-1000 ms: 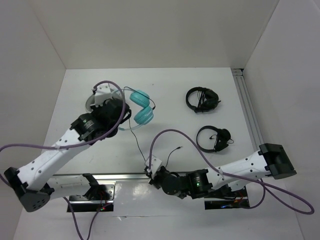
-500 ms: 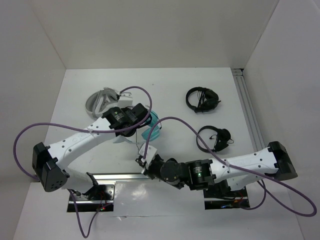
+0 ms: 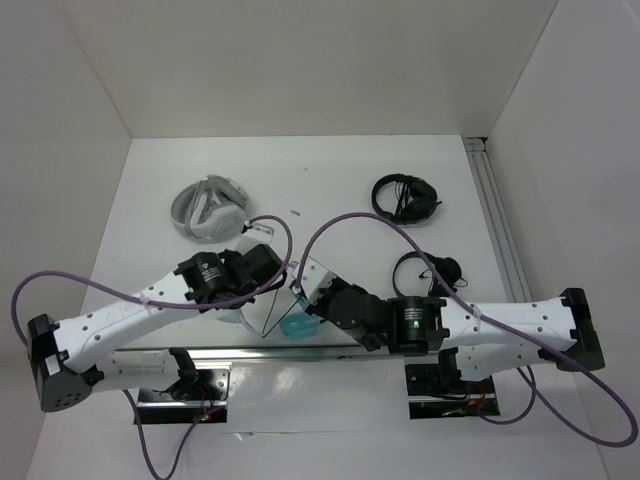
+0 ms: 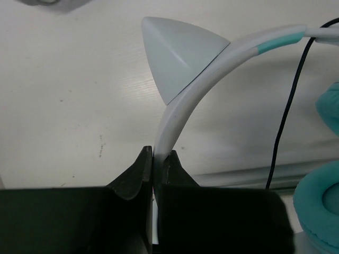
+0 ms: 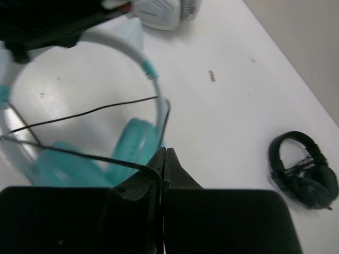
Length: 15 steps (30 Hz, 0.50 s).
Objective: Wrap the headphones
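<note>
The headphones [image 3: 297, 325], with teal ear cups and a thin white headband, hang close to the table's near edge between my two arms. My left gripper [image 4: 160, 159] is shut on the white headband [image 4: 183, 100]; one teal ear cup [image 4: 320, 206] sits to its right, and the thin black cable [image 4: 286, 116] runs down beside it. My right gripper [image 5: 164, 154] is shut on the black cable [image 5: 85, 112], just in front of a teal ear cup [image 5: 135, 145]. In the top view the left gripper [image 3: 248, 292] and right gripper [image 3: 303, 292] are close together above the headphones.
Bulky grey-white headphones [image 3: 208, 208] lie at the back left. Two black headphones lie on the right, one [image 3: 405, 197] at the back and one [image 3: 430, 275] nearer. A small speck [image 3: 297, 212] lies mid-table. A metal rail [image 3: 495, 220] runs along the right side.
The left arm has drawn back toward the near edge, carrying the headphones from mid-table to the front. The right gripper has come up beside it and now holds the cable.
</note>
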Each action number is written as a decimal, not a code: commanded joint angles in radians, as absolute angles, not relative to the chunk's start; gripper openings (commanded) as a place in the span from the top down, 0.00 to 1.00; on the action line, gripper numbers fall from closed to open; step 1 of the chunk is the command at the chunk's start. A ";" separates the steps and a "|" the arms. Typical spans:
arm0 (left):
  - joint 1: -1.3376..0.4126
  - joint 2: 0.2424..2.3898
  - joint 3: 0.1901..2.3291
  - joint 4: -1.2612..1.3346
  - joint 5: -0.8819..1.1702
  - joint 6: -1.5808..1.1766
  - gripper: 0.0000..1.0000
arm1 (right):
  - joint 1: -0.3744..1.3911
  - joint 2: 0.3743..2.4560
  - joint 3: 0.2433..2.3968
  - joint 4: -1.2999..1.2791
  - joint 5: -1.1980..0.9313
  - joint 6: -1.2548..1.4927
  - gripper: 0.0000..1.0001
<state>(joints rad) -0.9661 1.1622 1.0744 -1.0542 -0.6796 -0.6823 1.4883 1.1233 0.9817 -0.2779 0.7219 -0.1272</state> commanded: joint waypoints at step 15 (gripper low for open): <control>-1.083 0.957 1.155 -0.999 -0.281 -0.474 1.00 | 0.837 1.143 0.997 -0.080 0.417 -0.278 0.93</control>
